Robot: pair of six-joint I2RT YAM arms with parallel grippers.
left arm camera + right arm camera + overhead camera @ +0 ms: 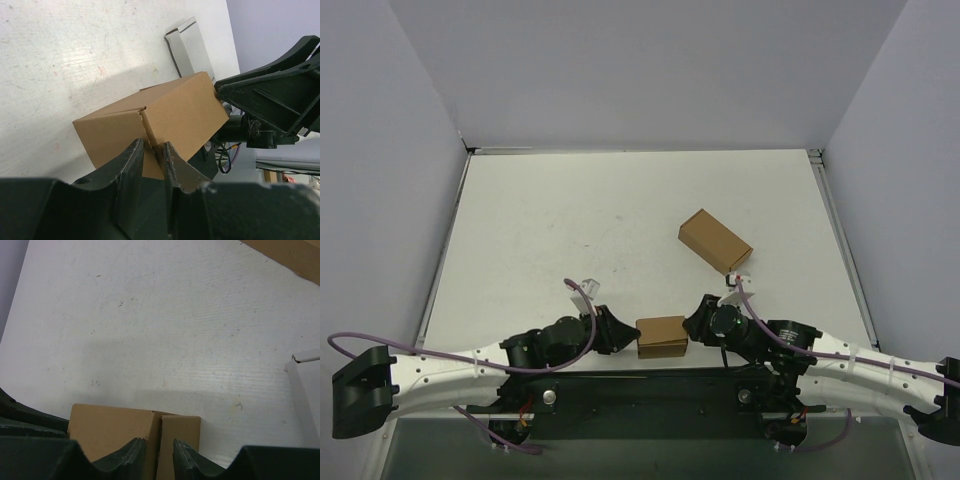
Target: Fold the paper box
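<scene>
Two grippers meet at one small carton: the paper box [661, 336] sits at the near edge of the white table [570, 220], about midway between the two arm bases, with its longer side running left to right. It is folded up into a squarish brown block with its flaps drawn in, and a seam shows on the side facing each wrist camera.

The left gripper [626, 335] is at the box's left end. In the left wrist view its fingers [131, 167] stand close together with a wedge of brown cardboard showing behind the gap between them, and it is still closing.

The right gripper [692, 325] is at the box's right end. In the right wrist view its fingertips [134, 452] sit close together in front of the box's seam, but I cannot tell whether they bite on the cardboard or only stand against it.

A longer oblong brown carton [715, 240] lies further back and to the right, set at an angle and well apart from the box. A small white-grey slab [187, 47] lies on the table between the two cartons, near the oblong one's near end
</scene>
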